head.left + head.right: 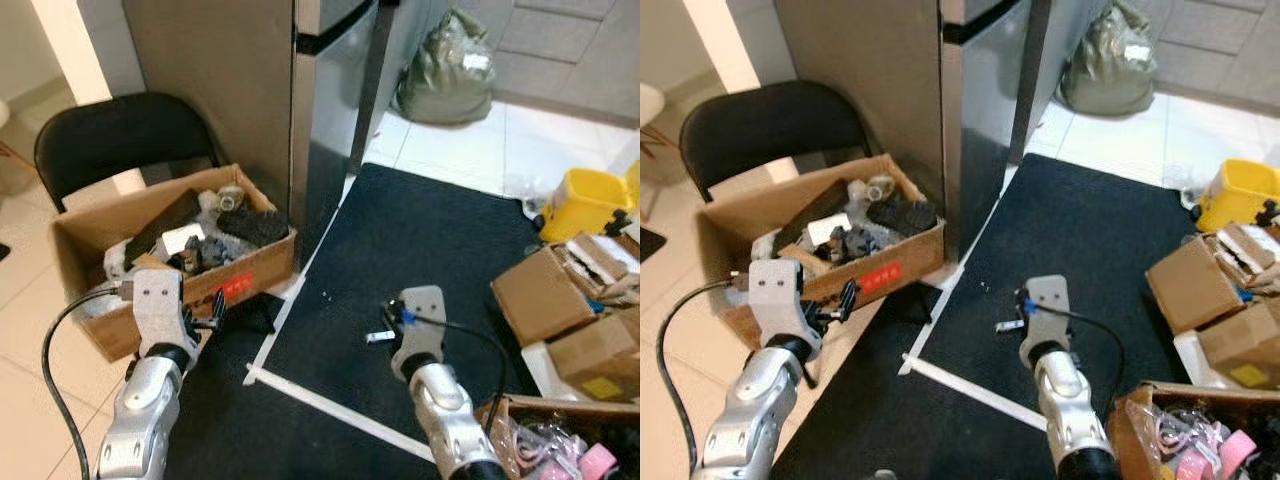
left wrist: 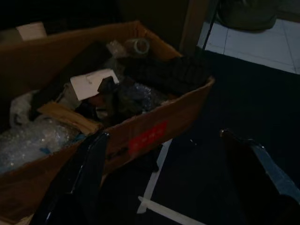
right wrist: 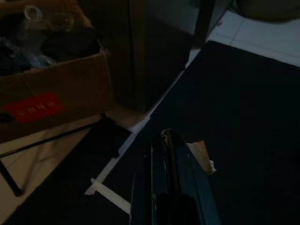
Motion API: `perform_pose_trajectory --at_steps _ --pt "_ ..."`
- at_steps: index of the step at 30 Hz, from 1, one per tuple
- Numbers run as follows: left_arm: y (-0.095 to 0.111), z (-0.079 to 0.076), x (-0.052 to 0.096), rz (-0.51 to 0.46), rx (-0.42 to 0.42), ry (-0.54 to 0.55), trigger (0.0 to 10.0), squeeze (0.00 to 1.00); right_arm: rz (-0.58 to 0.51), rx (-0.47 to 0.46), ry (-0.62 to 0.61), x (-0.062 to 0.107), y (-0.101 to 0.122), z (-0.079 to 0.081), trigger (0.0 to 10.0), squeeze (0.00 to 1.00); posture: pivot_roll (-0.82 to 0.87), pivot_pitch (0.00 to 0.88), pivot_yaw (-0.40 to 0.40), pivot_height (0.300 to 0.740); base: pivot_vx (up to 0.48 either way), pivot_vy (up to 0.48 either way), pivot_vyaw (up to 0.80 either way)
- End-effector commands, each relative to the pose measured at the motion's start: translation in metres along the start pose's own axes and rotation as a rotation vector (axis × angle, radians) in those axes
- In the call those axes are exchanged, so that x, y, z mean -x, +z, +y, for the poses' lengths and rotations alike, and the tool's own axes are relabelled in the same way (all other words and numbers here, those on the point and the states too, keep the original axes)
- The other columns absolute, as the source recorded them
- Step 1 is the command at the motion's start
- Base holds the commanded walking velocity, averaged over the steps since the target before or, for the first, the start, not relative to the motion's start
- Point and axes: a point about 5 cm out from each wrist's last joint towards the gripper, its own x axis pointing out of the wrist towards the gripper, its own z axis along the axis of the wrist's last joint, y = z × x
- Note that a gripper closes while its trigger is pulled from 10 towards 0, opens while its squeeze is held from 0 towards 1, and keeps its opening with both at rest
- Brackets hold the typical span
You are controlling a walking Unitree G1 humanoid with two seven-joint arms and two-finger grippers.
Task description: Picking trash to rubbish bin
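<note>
Right gripper (image 3: pixel 176 154) looks pressed together on a small pale scrap (image 3: pixel 200 154), hard to tell in the dark wrist view, and the cardboard trash box (image 1: pixel 255 265) sits off to its left, nearer the spread-open left gripper (image 2: pixel 164 173).

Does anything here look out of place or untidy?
Yes. The cardboard box by the fridge is heaped with mixed trash. More open boxes lie jumbled beside the black mat, and a full bag sits on the tiles.
</note>
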Motion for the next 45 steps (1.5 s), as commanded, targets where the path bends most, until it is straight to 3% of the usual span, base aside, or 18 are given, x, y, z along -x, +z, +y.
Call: perform_pose_trajectory --at_steps 1,13,45 --pt "-0.002 0.003 0.003 0.009 0.001 0.013 10.0 0.00 0.017 -0.013 -0.001 0.000 -0.004 0.002 10.0 0.00 0.09 0.133 -0.028 0.740 0.281 0.000 0.00" --pt "-0.002 0.001 0.002 0.011 0.001 0.010 10.0 0.00 -0.004 0.011 0.049 -0.002 -0.001 0.009 10.0 0.00 0.10 0.138 -0.025 0.740 0.282 0.000 0.00" --pt "-0.001 0.003 0.002 0.007 0.004 0.021 10.0 0.00 -0.022 0.014 0.088 -0.006 0.003 0.015 10.0 0.00 0.10 0.136 -0.031 0.740 0.282 0.000 0.57"
